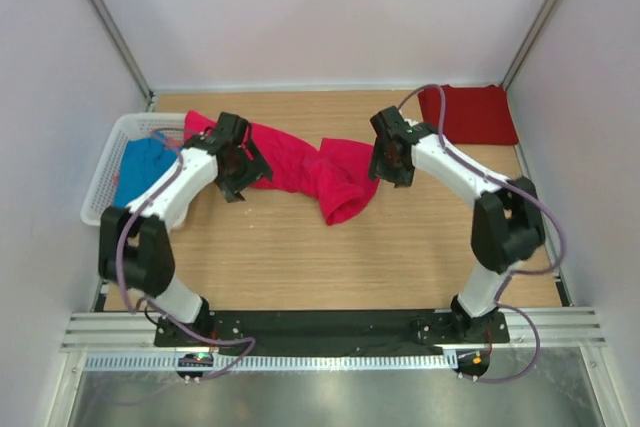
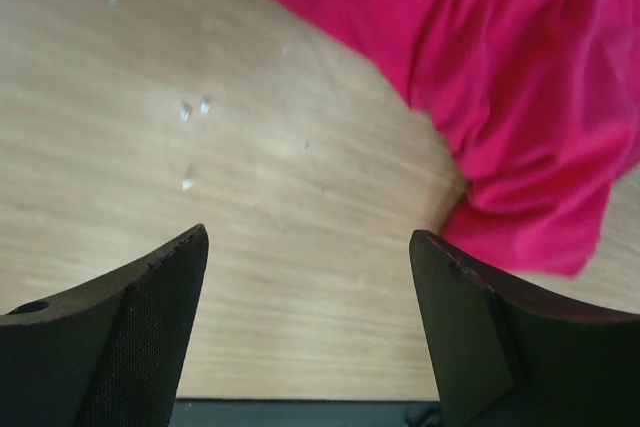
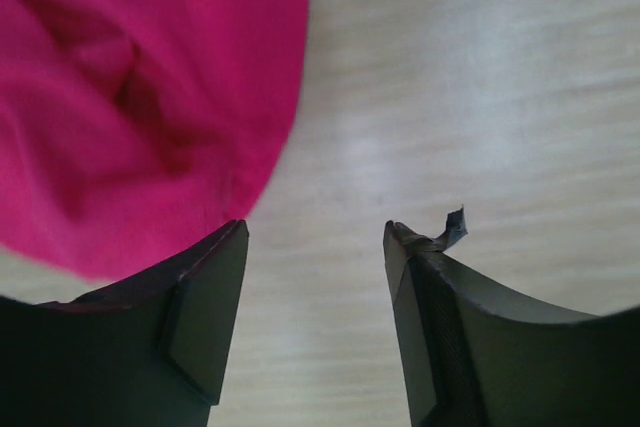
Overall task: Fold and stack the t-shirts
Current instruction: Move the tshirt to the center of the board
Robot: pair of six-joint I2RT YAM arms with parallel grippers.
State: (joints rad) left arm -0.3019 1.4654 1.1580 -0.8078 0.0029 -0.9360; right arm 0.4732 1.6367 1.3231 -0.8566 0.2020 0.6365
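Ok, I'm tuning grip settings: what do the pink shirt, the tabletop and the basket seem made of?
Pink shirt: soft matte knit cloth, probably cotton; it lies in limp folds. Tabletop: pale wood-grain board, likely laminate, smooth with a faint sheen. Basket: white plastic, judging by its moulded lattice walls.

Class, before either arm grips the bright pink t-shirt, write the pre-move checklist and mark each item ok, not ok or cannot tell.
1. Left arm's jaws open and empty: ok.
2. Right arm's jaws open and empty: ok.
3. Bright pink t-shirt spread flat: not ok, crumpled.
4. Cloth between either arm's jaws: not ok, it lies beside them.
5. Dark red t-shirt folded in the far right corner: ok.
6. Blue t-shirt inside basket: ok.
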